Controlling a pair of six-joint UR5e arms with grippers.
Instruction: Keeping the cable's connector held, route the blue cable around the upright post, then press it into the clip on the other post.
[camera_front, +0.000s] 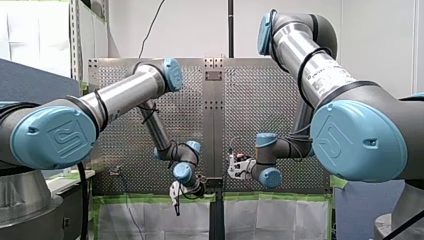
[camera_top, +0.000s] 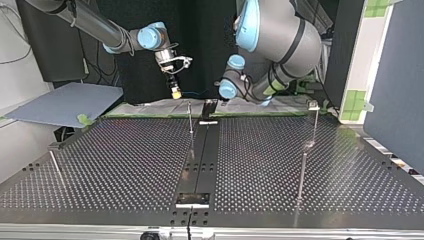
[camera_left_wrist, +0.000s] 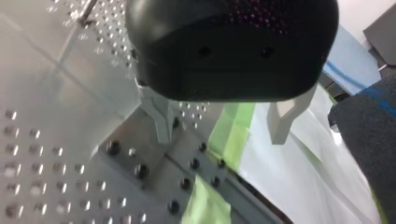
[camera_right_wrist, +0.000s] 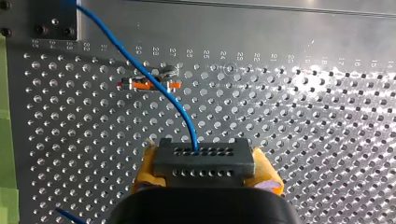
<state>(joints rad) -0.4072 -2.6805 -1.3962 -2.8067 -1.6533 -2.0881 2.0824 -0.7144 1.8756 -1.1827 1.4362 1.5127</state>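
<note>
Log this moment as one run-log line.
right tool: shut on connector | left tool: open, empty | blue cable: trails from connector, routing not confirmed

Recorded: cable (camera_right_wrist: 189, 123), blue; connector (camera_right_wrist: 204, 161), dark grey, dotted with two rows of holes; pads (camera_right_wrist: 145, 170), yellow; worktop (camera_right_wrist: 303, 116), silver, perforated in a regular grid; tape (camera_left_wrist: 233, 126), green; clip (camera_right_wrist: 149, 85), orange.

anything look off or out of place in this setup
Nothing stands out. The connector sits squarely between the yellow pads of my right gripper. The blue cable runs from it across the perforated table with no kink in view. My left gripper hangs open and empty near the table's edge.
</note>
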